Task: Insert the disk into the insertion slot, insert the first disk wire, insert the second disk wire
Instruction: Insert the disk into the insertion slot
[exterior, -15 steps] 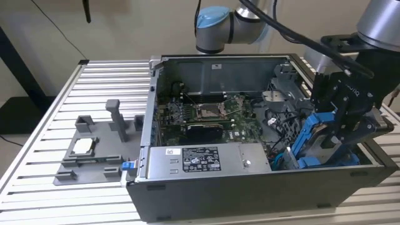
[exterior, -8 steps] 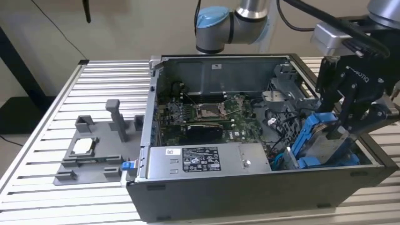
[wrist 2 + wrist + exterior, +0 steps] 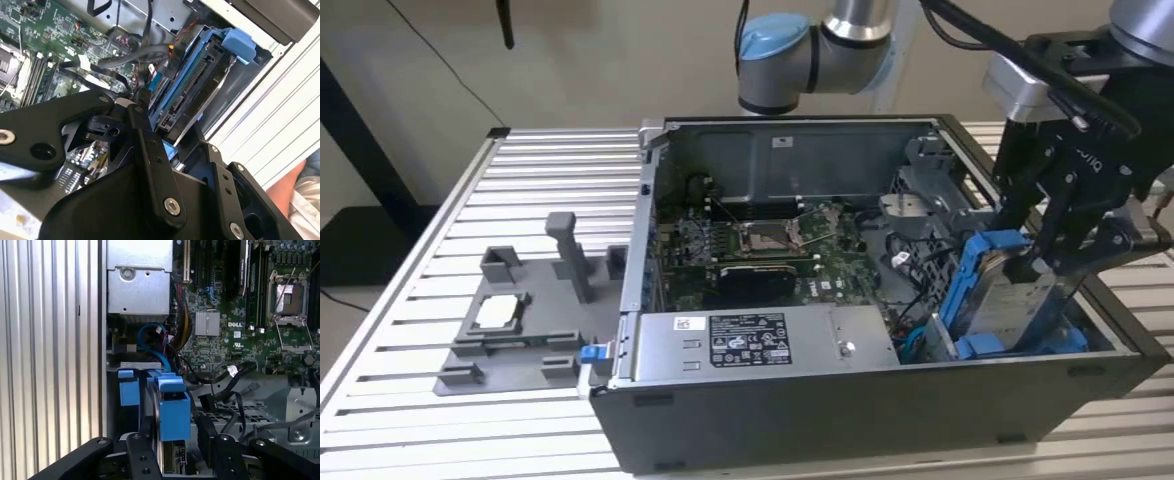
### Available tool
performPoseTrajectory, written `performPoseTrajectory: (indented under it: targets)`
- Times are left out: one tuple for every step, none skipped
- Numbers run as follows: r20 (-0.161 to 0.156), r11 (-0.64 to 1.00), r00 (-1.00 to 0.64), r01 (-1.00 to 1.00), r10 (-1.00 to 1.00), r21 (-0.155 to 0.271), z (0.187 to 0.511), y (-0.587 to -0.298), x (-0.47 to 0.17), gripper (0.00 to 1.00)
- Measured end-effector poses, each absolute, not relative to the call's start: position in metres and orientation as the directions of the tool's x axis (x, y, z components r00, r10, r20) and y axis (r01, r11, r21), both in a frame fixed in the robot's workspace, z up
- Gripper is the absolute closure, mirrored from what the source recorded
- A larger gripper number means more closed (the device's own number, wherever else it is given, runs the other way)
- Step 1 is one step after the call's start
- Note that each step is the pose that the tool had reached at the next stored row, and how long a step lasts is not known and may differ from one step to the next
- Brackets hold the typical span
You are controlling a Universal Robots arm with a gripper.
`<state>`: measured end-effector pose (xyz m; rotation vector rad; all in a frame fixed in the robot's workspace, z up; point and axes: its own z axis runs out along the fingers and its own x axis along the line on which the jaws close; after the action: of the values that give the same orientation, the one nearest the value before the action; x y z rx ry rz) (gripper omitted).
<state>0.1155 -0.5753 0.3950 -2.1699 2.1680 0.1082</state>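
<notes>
Gripper part open around the disk on edge, partly down in the insertion slot — exterior view's right end of the open computer case — motherboard inside.

Plain beige wall behind, evenly lit. Ribbed silver slatted table in front, slats running across the exterior view. Dark slanted post at the exterior view's left, before the wall.

Robotics lab: robot arm, slatted aluminium bench, open computer case.
</notes>
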Motion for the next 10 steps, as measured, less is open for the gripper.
performPoseTrajectory:
  targets:
    - [-0.101, -0.001, 0.0, -1.0, -0.995, 0.002, 0.3982, -0.5755, 0.1154, 0.51]
    - [-0.1, 0.0, 0.0, -1.0, -0.995, 0.003, 0.4014, -0.5757, 0.1154, 0.51]
    - [-0.101, 0.0, 0.0, -1.0, -0.995, 0.004, 0.4019, -0.5761, 0.1154, 0.51]
    - [-0.101, 0.0, 0.0, -1.0, -0.995, 0.004, 0.4018, -0.5761, 0.1154, 0.51]
    - [-0.099, 0.0, 0.0, -1.0, -0.995, 0.004, 0.4017, -0.5761, 0.1155, 0.51]
    - [-0.097, 0.0, 0.0, -1.0, -0.995, 0.005, 0.4015, -0.5762, 0.1155, 0.51]
    - [-0.096, 0.0, 0.0, -1.0, -0.995, 0.004, 0.4003, -0.5762, 0.1155, 0.51]
    - [-0.095, 0.0, 0.0, -1.0, -0.995, 0.003, 0.3988, -0.5762, 0.1156, 0.51]
    - [-0.094, 0.0, 0.0, -1.0, -0.996, 0.002, 0.3971, -0.5762, 0.1156, 0.51]
    - [-0.093, -0.001, 0.0, -1.0, -0.996, 0.002, 0.3956, -0.5762, 0.1156, 0.51]
